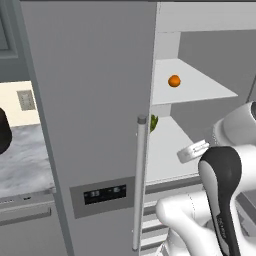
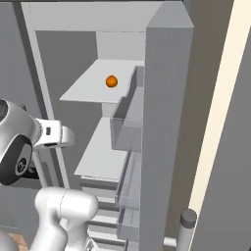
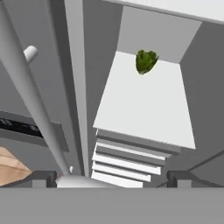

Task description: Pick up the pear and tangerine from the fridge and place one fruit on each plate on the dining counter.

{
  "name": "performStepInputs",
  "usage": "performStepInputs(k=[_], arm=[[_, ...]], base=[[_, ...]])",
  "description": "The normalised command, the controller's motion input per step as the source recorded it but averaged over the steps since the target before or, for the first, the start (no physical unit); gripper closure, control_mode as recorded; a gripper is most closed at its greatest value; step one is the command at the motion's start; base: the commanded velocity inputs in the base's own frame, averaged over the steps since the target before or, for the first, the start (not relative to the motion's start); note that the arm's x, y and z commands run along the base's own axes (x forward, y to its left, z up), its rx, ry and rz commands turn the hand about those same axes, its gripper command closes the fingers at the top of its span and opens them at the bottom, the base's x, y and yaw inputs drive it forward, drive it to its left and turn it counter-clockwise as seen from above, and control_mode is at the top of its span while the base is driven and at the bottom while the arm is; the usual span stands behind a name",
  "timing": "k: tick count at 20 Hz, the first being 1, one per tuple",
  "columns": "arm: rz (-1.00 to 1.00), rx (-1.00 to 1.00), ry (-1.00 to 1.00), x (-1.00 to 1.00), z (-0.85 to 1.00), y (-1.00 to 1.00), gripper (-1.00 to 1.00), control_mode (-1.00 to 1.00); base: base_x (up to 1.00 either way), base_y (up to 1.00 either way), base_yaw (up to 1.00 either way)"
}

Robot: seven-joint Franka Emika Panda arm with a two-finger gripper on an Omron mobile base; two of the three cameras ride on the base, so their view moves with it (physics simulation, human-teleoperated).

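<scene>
I'm facing the open fridge (image 1: 95,100): the tangerine (image 1: 174,81) sits on its upper shelf, untouched. My gripper (image 3: 111,178) is spread wide, empty, beside the lower shelf. Nothing's delivered yet.

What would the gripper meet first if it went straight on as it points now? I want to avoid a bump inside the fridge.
Probably the white lower shelf, ahead of the open gripper; the green lumpy vegetable sits farther back. Depth is unclear.
</scene>
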Motion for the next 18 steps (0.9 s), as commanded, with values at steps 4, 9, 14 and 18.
performStepInputs(k=[4, 9, 14, 18], arm=[[0.00, 0.02, 0.00, 0.26, 0.53, -0.43, -1.00, -1.00], [0.00, 0.01, -0.01, 0.33, 0.54, -0.41, -1.00, -1.00], [0.00, 0.00, -0.02, 0.58, 0.45, -0.20, -1.00, -1.00], [0.00, 0.00, 0.00, 0.76, 0.33, -0.21, -1.00, -1.00]], base=[[0.00, 0.00, 0.00], [0.00, 0.00, 0.00], [0.00, 0.00, 0.00], [0.00, 0.00, 0.00]])
